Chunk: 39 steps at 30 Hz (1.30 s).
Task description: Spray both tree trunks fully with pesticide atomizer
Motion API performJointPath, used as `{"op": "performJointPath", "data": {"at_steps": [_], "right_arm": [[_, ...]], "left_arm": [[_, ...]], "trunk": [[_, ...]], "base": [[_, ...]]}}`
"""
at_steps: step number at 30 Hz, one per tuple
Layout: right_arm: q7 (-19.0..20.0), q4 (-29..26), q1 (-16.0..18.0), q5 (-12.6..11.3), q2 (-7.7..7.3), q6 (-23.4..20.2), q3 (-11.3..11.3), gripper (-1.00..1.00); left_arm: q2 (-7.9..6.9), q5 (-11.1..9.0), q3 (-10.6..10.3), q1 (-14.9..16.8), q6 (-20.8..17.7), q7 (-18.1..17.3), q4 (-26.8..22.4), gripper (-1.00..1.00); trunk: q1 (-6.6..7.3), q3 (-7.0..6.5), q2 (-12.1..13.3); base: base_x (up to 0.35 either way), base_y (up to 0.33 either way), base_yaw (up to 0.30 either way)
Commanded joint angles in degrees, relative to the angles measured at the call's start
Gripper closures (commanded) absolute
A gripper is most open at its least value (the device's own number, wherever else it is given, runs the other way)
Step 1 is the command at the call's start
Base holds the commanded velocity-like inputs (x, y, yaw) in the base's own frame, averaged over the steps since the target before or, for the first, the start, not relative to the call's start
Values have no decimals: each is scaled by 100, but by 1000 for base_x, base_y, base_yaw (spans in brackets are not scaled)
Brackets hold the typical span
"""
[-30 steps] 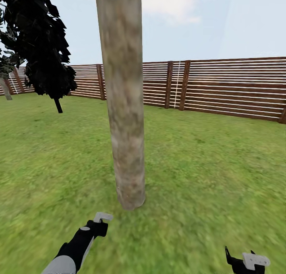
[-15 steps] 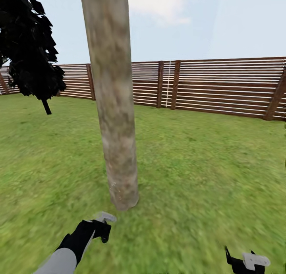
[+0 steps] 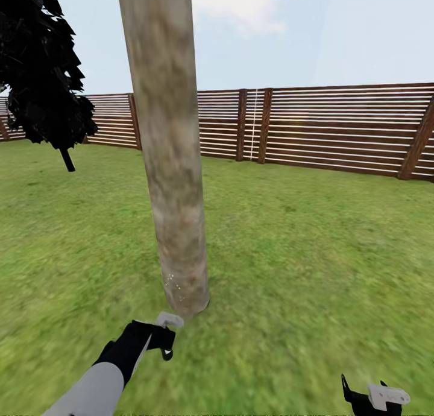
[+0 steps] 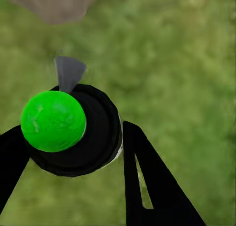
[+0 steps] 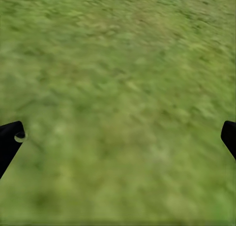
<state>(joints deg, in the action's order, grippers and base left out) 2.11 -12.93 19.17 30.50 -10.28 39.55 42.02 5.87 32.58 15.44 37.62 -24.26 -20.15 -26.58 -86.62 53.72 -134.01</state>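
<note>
One thick tree trunk [image 3: 172, 163] of mottled grey-beige bark rises from the grass straight ahead, with a few pale specks [image 3: 173, 281] low on it. The second thick trunk is out of view. My left gripper [image 3: 161, 339] reaches low toward the trunk's foot, a short way off it. It is shut on the pesticide atomizer [image 4: 73, 132], a round black body with a bright green ball top. The atomizer's grey nozzle [image 4: 68, 72] points at the trunk's base [image 4: 54, 2]. At the lower right my right gripper [image 3: 371, 397] hangs open over bare grass [image 5: 120, 132], with nothing between its fingers.
Green lawn [image 3: 313, 247] spreads all around the trunk. A brown slatted wooden fence [image 3: 337, 126] closes the far side. A thin-stemmed black columnar tree [image 3: 45, 72] stands at the far left near the fence.
The whole view has shifted, so the trunk and fence sit further left in the picture. My left arm has stretched forward, bringing the gripper closer to the trunk's foot. The right gripper holds still.
</note>
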Motion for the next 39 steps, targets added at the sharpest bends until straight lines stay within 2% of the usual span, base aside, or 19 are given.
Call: {"op": "performJointPath", "data": {"at_steps": [1,4,6,8,9,11,13,14,17,19,21,22,26,29,31,33,35,36,39], "right_arm": [[0,2,1,0,0,0,0,-100],[0,8,2,0,0,0,0,-100],[0,9,-1,0,0,0,0,-100],[0,7,-1,0,0,0,0,-100],[0,8,-1,0,0,0,0,-100],[0,9,0,0,0,0,0,-100],[0,9,0,0,0,0,0,-100],[0,9,-1,0,0,0,0,-100],[0,9,-1,0,0,0,0,-100],[0,9,-1,0,0,0,0,-100],[0,9,-1,0,0,0,0,-100],[0,9,-1,0,0,0,0,-100],[0,9,-1,0,0,0,0,-100],[0,9,-1,0,0,0,0,-100],[0,9,-1,0,0,0,0,-100],[0,9,-1,0,0,0,0,-100],[0,9,-1,0,0,0,0,-100],[0,9,-1,0,0,0,0,-100],[0,9,-1,0,0,0,0,-100]], "left_arm": [[57,37,2,62,3,2,-3,100],[36,30,15,193,-7,8,-8,100],[-107,35,21,219,-58,0,-197,100],[-410,-1,41,225,-422,-38,-747,100],[-431,-3,29,222,-577,-44,-922,100],[-323,-4,7,224,-722,-49,-1124,100],[44,8,-119,263,-772,-51,-1205,100],[100,4,-192,338,-784,-53,-1223,100],[69,-5,-250,485,-941,-112,-1308,100],[-176,-9,-238,505,-1017,-357,-1497,100],[-306,-9,-248,508,-1041,-605,-1560,100],[-307,-3,-268,505,-1052,-710,-1618,100],[46,6,-286,515,-1063,-759,-1700,100],[52,17,-303,541,-1287,-774,-1876,100],[-52,51,-311,781,-1545,-798,-1905,100],[-417,73,-313,1093,-1691,-1068,-1911,100],[-560,111,-338,1162,-1724,-1299,-1883,100],[-608,154,-419,1176,-1732,-1375,-1864,100],[-608,215,-1014,1138,-1741,-1644,-1839,100]], "trunk": [[0,9,0],[0,29,0],[0,32,0],[0,32,0],[0,33,0],[0,33,0],[0,33,0],[0,33,0],[0,33,0],[0,33,0],[0,33,0],[0,33,0],[0,33,0],[0,33,0],[0,33,0],[0,33,0],[0,33,0],[0,33,0],[0,33,0]], "base": [[-61,0,0],[-255,0,0],[-90,0,0],[-20,0,0],[-6,0,0],[-2,0,0],[0,0,0],[0,0,0],[0,0,0],[0,0,0],[0,0,0],[0,0,0],[-42,0,0],[-218,0,0],[-43,0,0],[-7,0,0],[-2,0,0],[0,0,0],[0,0,0]]}}
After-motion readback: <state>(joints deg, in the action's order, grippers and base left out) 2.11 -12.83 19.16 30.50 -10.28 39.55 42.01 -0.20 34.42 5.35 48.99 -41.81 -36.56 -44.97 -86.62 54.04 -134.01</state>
